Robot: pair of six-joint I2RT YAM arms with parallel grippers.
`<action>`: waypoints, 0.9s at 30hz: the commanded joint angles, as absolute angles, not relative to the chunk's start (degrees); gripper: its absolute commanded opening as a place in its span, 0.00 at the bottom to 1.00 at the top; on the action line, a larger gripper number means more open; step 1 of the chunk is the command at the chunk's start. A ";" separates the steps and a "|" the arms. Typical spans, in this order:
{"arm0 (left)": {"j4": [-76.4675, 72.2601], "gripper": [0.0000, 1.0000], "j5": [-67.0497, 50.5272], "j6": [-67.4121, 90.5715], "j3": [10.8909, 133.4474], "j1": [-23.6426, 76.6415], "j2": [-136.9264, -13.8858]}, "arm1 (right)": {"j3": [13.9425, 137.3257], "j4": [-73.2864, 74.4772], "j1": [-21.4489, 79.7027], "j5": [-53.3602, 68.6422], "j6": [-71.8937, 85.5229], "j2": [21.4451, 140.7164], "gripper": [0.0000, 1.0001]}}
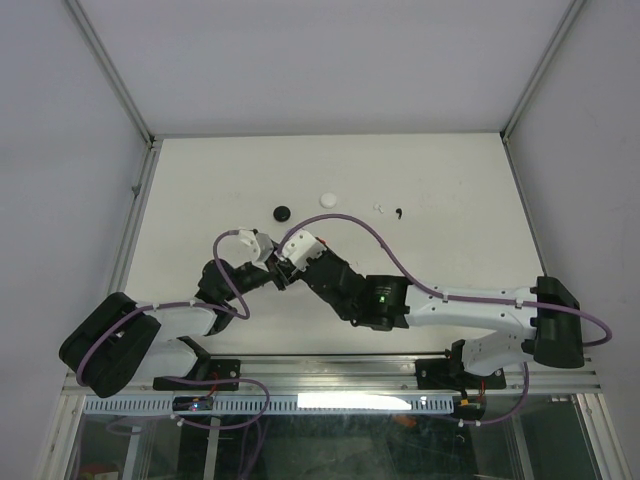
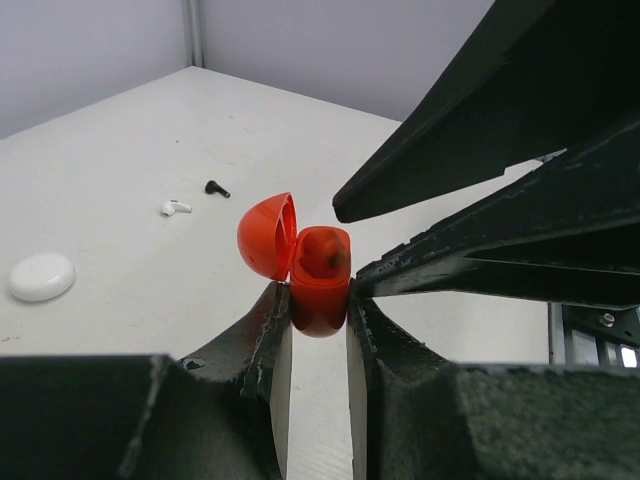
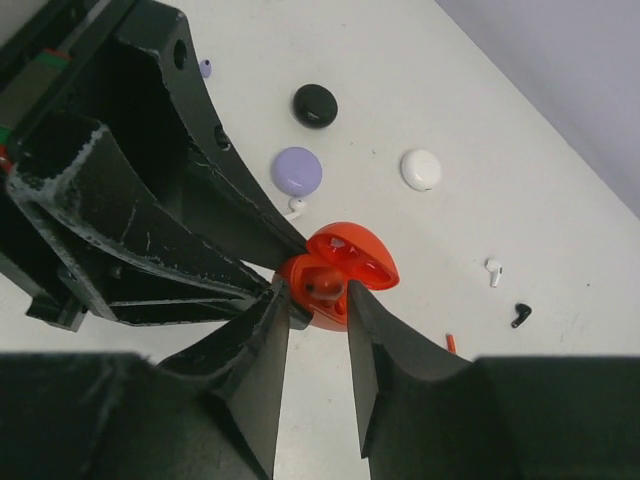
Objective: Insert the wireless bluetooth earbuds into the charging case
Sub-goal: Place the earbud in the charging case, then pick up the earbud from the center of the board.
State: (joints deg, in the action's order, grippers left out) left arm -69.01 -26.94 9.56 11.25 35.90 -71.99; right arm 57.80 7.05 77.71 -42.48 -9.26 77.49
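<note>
Earbud one, a small glossy red bud, looks seated in the red clamshell charging case, whose lid is hinged open, low and centre in the right wrist view. Left hand pinches that case by its base, seemingly lifted off the white desk. Right hand is spread, tips straddling the case mouth, gripping nothing I can make out.

Outward now: a lilac round case with a white stemmed bud just beside it, a black round case above, and a white round case to the right, all shut. At right lie another white bud and a black stemmed bud. A tiny purple bud sits upper left.

By my reading, one bud is in, the lid is yet to close, and several buds are loose.
</note>
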 commanded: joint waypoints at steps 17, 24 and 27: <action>-71.19 0.00 -24.32 7.30 9.42 35.46 -69.03 | 63.43 18.82 65.39 -21.93 8.44 67.54 0.42; -61.22 0.00 -15.12 7.27 10.22 35.41 -65.54 | 57.24 20.23 51.62 -18.39 10.73 67.24 0.43; -58.24 0.00 -12.82 7.08 9.91 35.38 -64.04 | 54.67 19.72 46.14 -17.11 11.46 69.35 0.43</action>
State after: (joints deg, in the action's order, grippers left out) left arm -62.04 -18.28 8.67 9.50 35.90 -66.78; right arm 57.08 20.01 51.51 -20.21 9.13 68.03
